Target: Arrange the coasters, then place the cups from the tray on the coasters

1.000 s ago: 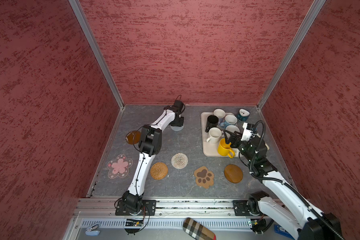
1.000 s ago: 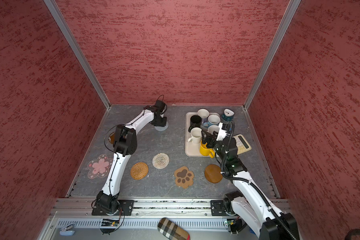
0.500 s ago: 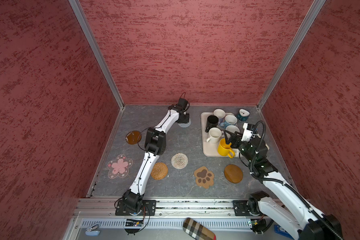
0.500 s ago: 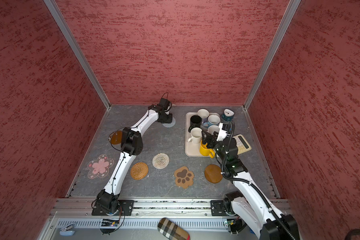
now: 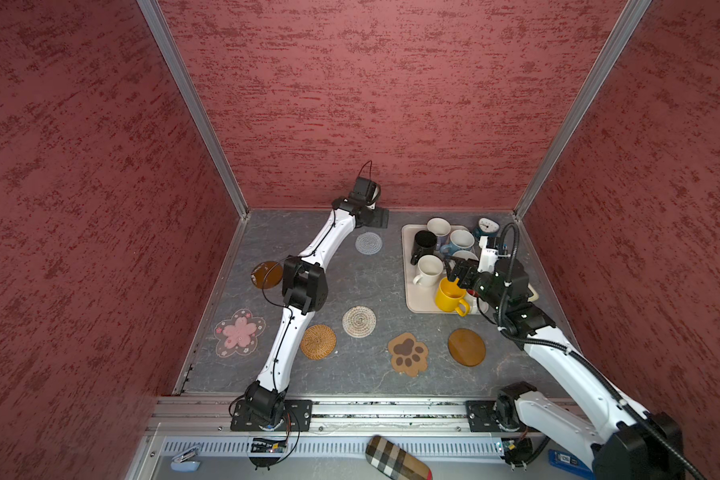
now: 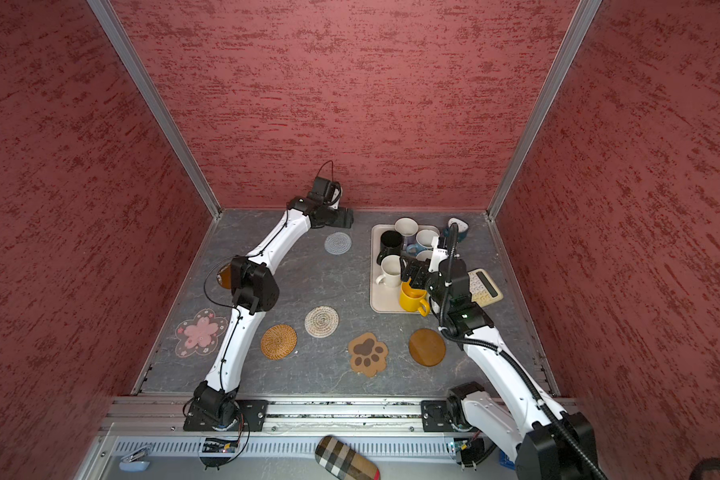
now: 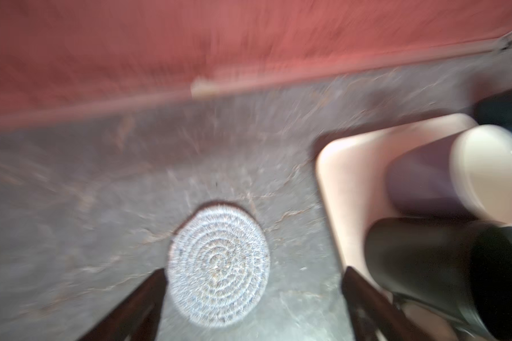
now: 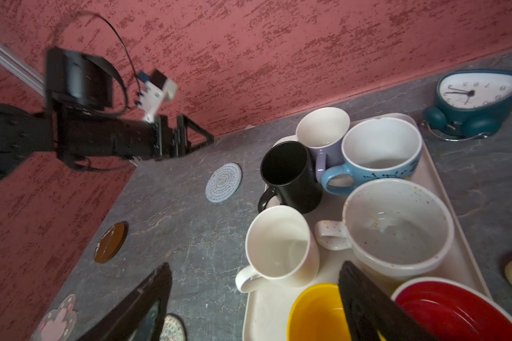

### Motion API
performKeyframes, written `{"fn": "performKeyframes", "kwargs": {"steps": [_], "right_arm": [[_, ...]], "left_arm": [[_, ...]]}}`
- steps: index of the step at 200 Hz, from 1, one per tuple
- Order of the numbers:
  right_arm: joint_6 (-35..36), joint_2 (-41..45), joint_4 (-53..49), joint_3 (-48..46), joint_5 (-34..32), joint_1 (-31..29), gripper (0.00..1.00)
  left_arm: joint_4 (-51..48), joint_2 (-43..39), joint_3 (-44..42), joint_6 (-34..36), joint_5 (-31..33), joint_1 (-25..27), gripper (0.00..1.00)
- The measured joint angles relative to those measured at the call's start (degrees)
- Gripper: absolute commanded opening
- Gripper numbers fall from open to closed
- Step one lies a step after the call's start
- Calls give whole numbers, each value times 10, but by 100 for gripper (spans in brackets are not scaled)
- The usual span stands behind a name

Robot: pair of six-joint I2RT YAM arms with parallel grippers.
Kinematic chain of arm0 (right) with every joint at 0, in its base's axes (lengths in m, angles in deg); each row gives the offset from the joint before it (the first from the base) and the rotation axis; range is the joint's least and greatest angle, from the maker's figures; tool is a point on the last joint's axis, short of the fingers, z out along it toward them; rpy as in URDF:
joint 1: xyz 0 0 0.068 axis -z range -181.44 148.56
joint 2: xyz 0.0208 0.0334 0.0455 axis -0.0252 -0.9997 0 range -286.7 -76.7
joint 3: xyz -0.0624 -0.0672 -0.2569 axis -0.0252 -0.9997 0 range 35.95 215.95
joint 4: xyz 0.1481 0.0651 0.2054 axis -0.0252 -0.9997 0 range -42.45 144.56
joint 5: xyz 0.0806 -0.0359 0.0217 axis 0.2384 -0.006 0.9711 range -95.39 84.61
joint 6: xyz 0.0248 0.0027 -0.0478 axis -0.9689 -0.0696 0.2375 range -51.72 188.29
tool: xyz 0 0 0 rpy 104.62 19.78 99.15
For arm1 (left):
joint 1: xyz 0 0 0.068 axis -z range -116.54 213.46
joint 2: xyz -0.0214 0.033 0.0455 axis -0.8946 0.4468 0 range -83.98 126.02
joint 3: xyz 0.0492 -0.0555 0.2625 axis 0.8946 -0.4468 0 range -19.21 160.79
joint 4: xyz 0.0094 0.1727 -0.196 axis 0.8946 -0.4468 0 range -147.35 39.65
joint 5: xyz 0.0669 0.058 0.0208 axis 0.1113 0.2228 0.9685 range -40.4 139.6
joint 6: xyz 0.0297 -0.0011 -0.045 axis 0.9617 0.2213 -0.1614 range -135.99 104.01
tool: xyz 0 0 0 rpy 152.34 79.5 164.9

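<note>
The grey woven coaster (image 5: 368,243) (image 7: 219,262) lies flat on the table, left of the cream tray (image 5: 420,302). My left gripper (image 5: 381,218) (image 7: 253,271) hangs open just behind it by the back wall, holding nothing. Other coasters lie about: brown discs (image 5: 265,274) (image 5: 466,347), pink flower (image 5: 239,331), rattan round (image 5: 318,341), beige woven round (image 5: 359,321), paw (image 5: 408,354). Several cups stand on the tray, among them black (image 8: 290,174), white (image 8: 281,242) and yellow (image 8: 316,313). My right gripper (image 5: 453,272) (image 8: 255,265) is open over the yellow cup, both fingers well above it.
A teal alarm clock (image 5: 487,226) stands by the back right corner of the tray and a cream calculator (image 6: 485,286) lies to its right. A plaid case (image 5: 397,459) rests in front of the rail. Red walls close in on three sides.
My left gripper carried the grey coaster rightwards along the back, opened and let it go; it now lies beside the tray. The right arm has barely moved.
</note>
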Motion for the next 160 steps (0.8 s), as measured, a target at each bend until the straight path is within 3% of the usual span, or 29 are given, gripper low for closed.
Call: {"fn": "performKeyframes", "kwargs": {"steps": [28,63,79,95,102,118,160], "right_arm": [[10,-12,-68,80,-12,-54,90],[14,-35,-145,155,-59,-137,89],[14,-58,-188,194,-94,-190,90],[14,-84,-216,227,-135,-252,91],[13,-96,-227,239,-148,-277,98],[8,-125,-247,263,-167,-318,99],[2,-233,-268,292,-199,-365,99]], "left_arm": [[18,-171,-97,7,25,12,99],[67,-425,-343,-32,46,24,99],[79,-522,-463,-53,95,40,99],[80,-589,-557,-72,152,79,99],[77,-618,-599,-84,174,99,100],[60,-669,-671,-116,196,129,99],[15,-800,-780,-181,193,94,99]]}}
